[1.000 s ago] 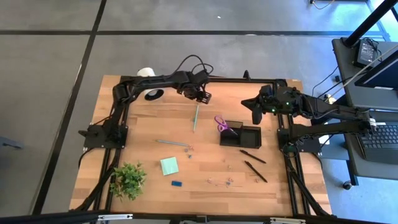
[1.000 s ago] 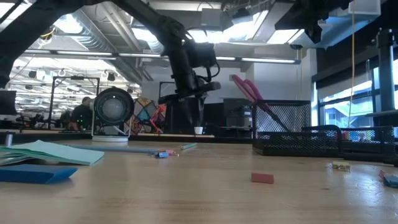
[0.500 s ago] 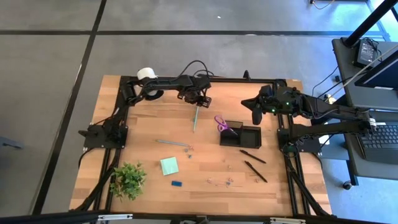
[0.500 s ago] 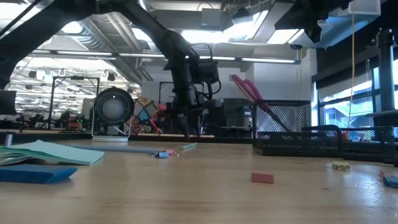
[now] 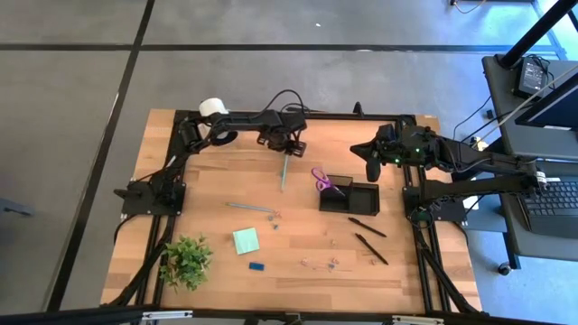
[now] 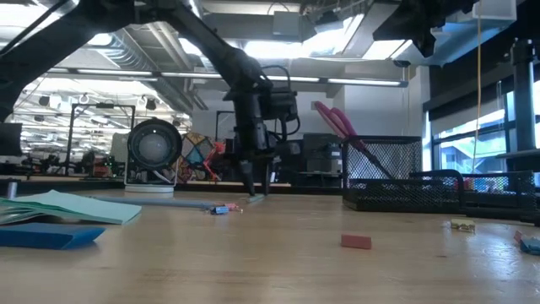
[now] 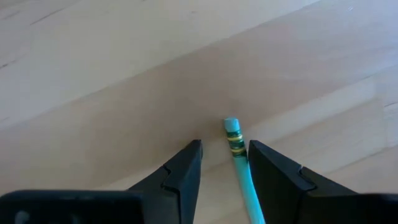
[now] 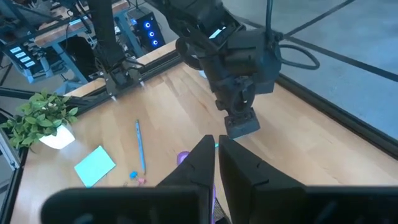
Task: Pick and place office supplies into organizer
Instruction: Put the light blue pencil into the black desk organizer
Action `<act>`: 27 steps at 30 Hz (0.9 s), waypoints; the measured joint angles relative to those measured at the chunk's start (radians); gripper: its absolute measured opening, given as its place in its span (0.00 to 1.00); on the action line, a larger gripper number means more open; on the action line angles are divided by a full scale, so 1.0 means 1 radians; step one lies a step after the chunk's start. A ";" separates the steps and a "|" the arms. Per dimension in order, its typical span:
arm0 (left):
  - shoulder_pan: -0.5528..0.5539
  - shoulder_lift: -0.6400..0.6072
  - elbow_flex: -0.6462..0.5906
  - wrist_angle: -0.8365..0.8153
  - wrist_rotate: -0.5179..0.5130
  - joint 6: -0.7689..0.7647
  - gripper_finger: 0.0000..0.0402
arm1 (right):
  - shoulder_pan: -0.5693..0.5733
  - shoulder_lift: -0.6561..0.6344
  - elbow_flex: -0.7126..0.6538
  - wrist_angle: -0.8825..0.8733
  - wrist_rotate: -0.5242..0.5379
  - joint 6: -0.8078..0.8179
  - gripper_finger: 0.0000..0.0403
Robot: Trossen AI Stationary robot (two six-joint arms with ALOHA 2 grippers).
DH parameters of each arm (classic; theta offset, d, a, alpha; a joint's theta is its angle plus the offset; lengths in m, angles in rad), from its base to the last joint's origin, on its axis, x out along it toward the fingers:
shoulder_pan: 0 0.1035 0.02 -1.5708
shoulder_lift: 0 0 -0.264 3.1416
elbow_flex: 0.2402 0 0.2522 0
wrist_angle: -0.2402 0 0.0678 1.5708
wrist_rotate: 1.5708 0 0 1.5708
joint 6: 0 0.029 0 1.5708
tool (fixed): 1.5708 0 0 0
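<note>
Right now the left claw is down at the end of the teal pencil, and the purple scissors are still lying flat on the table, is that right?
Not quite: the purple scissors already stand in the black organizer, as the high view shows. The left claw is indeed at the teal pencil.

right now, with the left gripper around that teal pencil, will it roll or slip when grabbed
The teal pencil looks thin, straight and stiff, so probably light. Lying flat between the left gripper fingers, it may roll if nudged sideways. The narrow shaft could pivot in the grip.

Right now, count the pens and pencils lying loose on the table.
4. A green pencil between the left end effector's fingers, a grey pen mid-table, and two black pens in front of the organizer. Others may hide inside it.
</note>
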 joint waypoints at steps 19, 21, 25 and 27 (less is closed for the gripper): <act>-0.031 0.000 -0.002 -0.170 0.004 0.125 0.17 | 0.000 0.000 0.000 0.000 0.000 0.001 0.07; -0.037 0.000 -0.002 -0.212 0.009 0.158 0.17 | 0.000 0.000 0.000 0.000 0.000 0.001 0.07; -0.043 0.000 -0.003 -0.276 0.016 0.189 0.17 | 0.000 0.000 0.000 0.001 0.000 0.000 0.07; -0.045 0.000 -0.004 -0.277 0.009 0.191 0.17 | 0.000 0.000 0.000 0.001 0.000 0.000 0.07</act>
